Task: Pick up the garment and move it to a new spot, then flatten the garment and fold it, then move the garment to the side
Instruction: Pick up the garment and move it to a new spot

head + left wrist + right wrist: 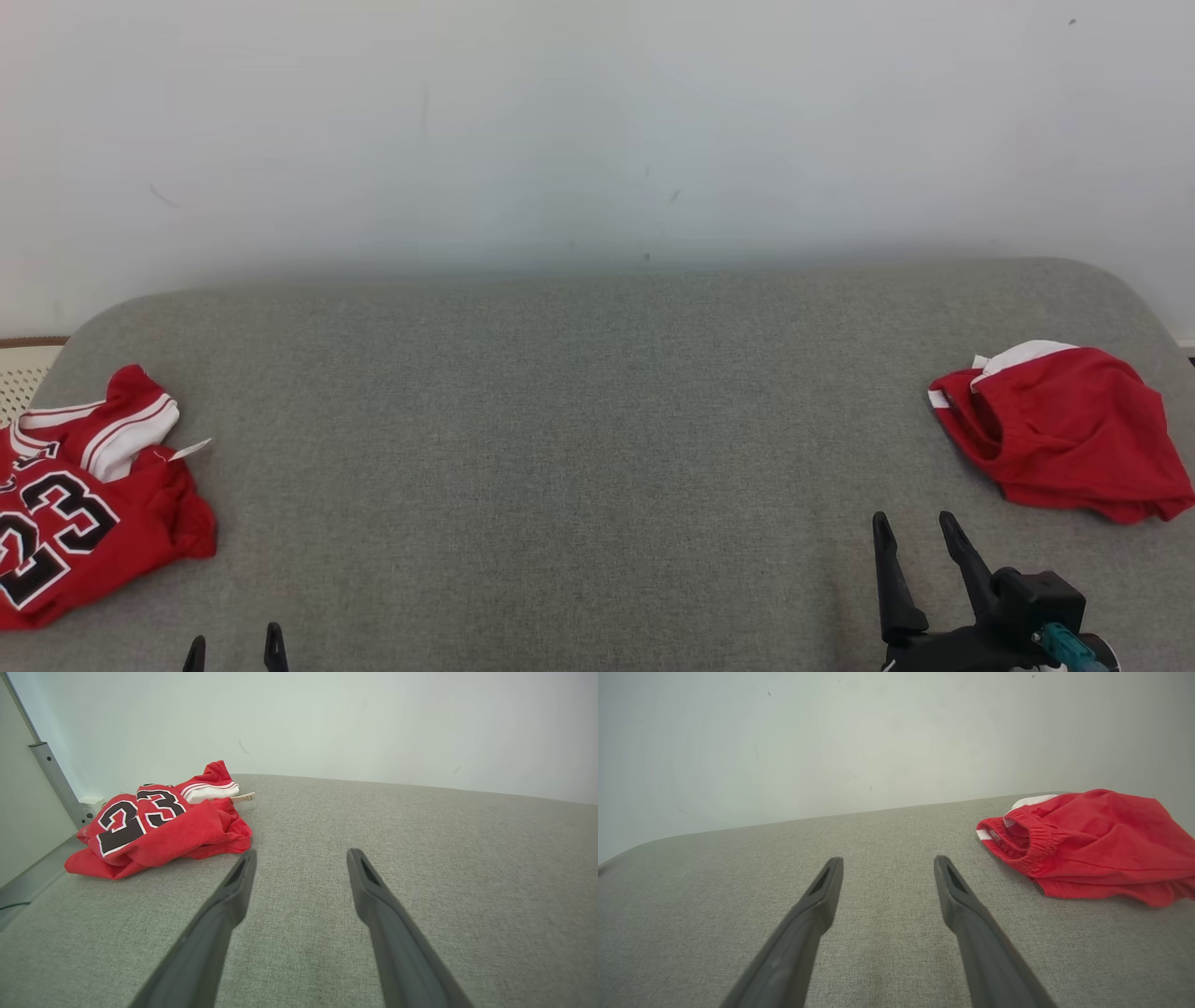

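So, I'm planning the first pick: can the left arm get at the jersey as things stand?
Probably yes. The jersey lies crumpled just ahead and left of the open left fingers, with bare grey surface between and nothing in the way.

a plain pale wall (597,121), lightly scuffed, rises behind a wide grey woven cushion (560,448) with rounded far corners. the light is soft and even. at the far left a grey metal post (53,779) stands beside a pale panel (18,812), and a cream perforated surface (23,378) lies past the cushion's edge.
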Controlling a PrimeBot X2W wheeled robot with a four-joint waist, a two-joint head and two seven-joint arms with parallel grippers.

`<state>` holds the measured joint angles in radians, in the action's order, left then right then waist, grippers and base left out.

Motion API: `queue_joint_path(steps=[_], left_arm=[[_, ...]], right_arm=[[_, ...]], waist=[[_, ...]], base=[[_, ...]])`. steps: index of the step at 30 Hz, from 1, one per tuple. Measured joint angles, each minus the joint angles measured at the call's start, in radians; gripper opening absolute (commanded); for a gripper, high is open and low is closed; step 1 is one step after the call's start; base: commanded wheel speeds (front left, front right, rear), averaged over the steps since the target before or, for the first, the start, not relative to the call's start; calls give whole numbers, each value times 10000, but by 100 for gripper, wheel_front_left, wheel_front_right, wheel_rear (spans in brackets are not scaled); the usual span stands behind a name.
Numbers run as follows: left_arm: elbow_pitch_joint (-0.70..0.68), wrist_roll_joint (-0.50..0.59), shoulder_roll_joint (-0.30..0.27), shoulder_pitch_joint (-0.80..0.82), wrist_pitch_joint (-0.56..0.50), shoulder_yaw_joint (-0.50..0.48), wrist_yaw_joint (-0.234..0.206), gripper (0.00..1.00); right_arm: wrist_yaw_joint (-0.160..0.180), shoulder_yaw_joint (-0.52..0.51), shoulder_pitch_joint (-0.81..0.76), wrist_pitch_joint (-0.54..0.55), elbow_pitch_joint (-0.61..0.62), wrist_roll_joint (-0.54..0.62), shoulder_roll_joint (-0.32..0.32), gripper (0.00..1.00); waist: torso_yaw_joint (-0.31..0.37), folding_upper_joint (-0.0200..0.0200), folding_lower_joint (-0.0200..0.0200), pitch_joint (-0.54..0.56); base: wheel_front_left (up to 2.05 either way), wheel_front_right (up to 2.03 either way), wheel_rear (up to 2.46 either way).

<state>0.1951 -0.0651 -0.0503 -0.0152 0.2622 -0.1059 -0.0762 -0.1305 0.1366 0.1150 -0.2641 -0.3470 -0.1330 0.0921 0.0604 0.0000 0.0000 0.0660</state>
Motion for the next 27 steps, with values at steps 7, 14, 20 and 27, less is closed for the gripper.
queue_joint_path(steps=[7, 14, 20, 27], left_arm=[[-29, -46, -2, 25, 0, -123, -127, 100], [59, -73, 4, 41, -2, -322, -240, 100], [257, 31, 2, 47, 0, -688, -219, 100], [249, 58, -2, -10, 0, -1281, -207, 100]], right_arm=[[0, 56, 1, 2, 10, 13, -31, 100], [0, 370, 11, 0, 44, -71, -19, 100], [0, 738, 0, 2, 6, -128, -33, 100], [0, 1212, 22, 2, 2, -224, -90, 100]], waist=[[-165, 0, 0, -86], [-748, 0, 0, -173], [-1548, 0, 0, -233], [-2522, 0, 0, -327]], base=[[0, 0, 0], [0, 0, 0], [0, 0, 0], [0, 0, 0]])
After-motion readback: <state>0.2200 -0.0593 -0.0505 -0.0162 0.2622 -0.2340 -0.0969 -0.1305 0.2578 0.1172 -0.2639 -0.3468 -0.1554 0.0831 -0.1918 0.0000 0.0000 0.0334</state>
